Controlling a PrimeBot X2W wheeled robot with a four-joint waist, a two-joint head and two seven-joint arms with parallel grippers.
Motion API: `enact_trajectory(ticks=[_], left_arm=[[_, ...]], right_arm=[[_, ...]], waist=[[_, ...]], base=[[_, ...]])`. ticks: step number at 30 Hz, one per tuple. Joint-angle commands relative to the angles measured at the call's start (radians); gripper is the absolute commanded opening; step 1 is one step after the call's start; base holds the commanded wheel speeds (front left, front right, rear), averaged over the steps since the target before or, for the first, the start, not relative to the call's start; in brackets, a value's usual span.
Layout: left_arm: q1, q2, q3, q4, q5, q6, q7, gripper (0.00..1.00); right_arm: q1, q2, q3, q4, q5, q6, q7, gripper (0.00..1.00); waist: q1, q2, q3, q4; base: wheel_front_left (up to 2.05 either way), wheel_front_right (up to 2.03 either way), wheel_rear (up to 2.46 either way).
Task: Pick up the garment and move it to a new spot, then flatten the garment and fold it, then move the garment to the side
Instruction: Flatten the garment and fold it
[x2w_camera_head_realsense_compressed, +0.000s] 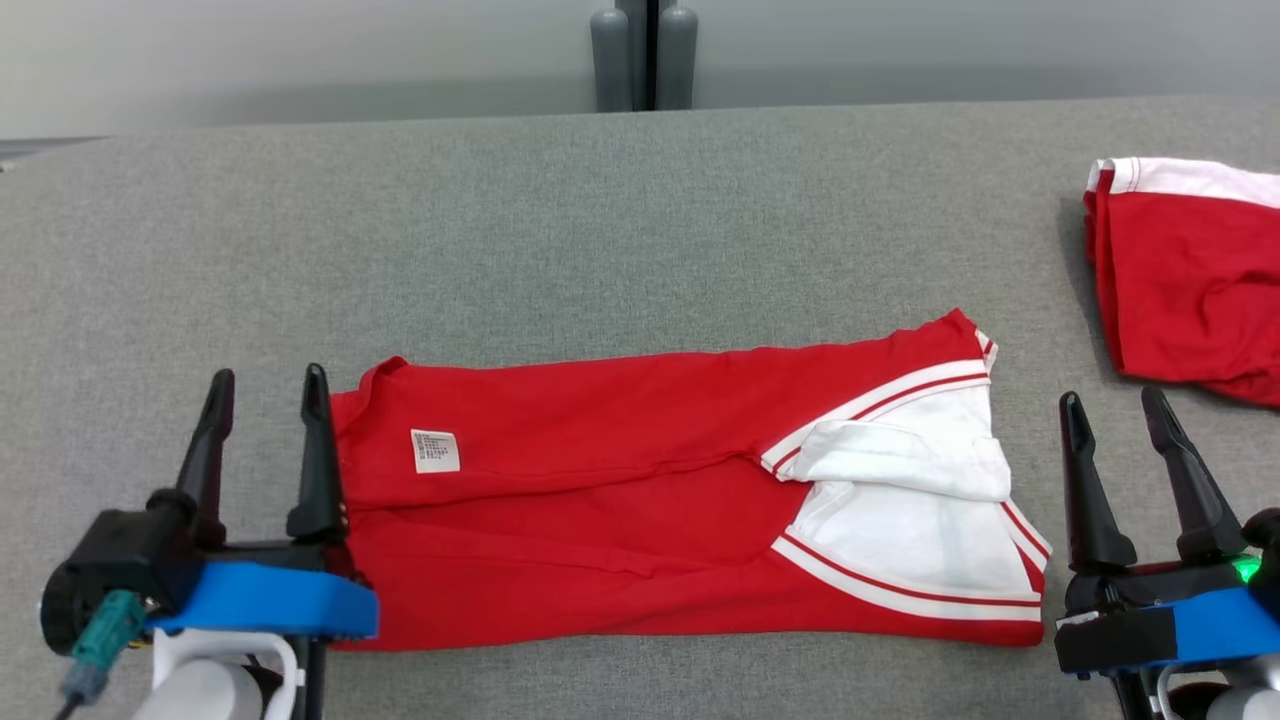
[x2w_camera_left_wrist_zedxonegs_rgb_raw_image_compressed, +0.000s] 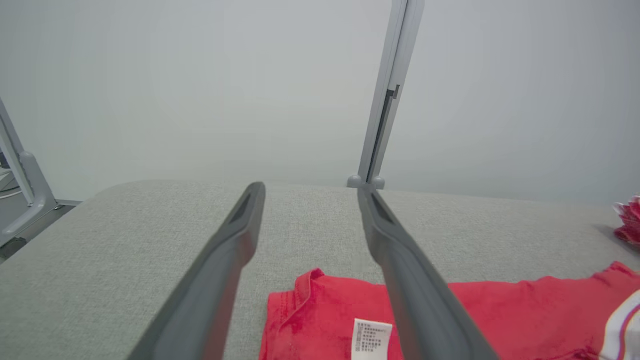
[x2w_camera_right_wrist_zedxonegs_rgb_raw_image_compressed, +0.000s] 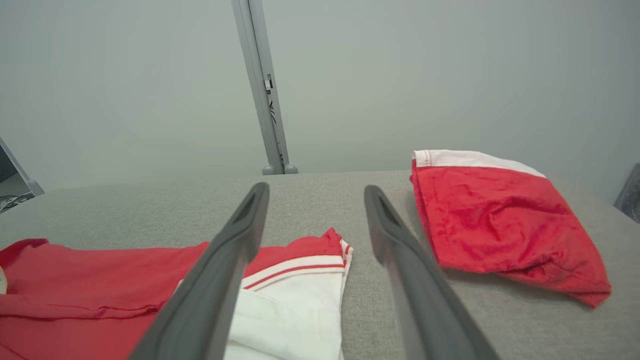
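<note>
Your left gripper (x2w_camera_head_realsense_compressed: 270, 372) sits at the lower left with both dark fingers spread wide and nothing between them. Its inner finger is right up against the left end of the folded red garment with white, red-striped trim (x2w_camera_head_realsense_compressed: 620, 480), and you can't tell from here if it actually touches the cloth. The blue wrist block (x2w_camera_head_realsense_compressed: 265, 605) covers the garment's near-left corner, so that bit is hidden. Your right gripper (x2w_camera_head_realsense_compressed: 1110, 395) is at the lower right, also spread wide and empty, standing just off the garment's right end with a sliver of table between them. The red garment lies as a long band running left to right across the near middle of the grey fabric-covered table (x2w_camera_head_realsense_compressed: 600, 230), white panels bunched at the right end and a small white care label (x2w_camera_head_realsense_compressed: 435, 451) near the left; the print on it is too small to read. A second red-and-white garment (x2w_camera_head_realsense_compressed: 1190, 290) lies at the far right, well apart from the first, and it's cut off by the head view's right edge. For room, you've got a big bare stretch of table behind the garment up to the far edge, where a grey upright post (x2w_camera_head_realsense_compressed: 645, 55) stands, more bare surface left of the left gripper, and only a thin strip along the near hem.
</note>
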Motion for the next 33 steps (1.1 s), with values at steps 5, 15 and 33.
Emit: enact_trajectory(ticks=[5,15,33], left_arm=[[0.070,-0.042,0.042,-0.017,0.113,-0.025,-0.004,1.00],[0.085,-0.051,0.069,0.010,0.167,-0.071,-0.004,1.00],[-0.033,-0.129,0.102,0.040,0.257,-0.160,-0.004,1.00]], right_arm=[[0.051,0.024,-0.010,-0.067,-0.032,0.001,0.053,1.00],[0.060,0.039,-0.026,-0.077,-0.020,0.001,0.081,1.00],[-0.129,-0.007,0.016,0.473,0.058,0.001,0.124,1.00]], waist=[[0.0000,0.0001,-0.032,-0.004],[0.0000,0.0001,-0.026,-0.001],[0.0000,0.0001,0.090,0.084]], base=[[0.00,0.00,0.00],[0.00,0.00,0.00],[0.00,0.00,0.00]])
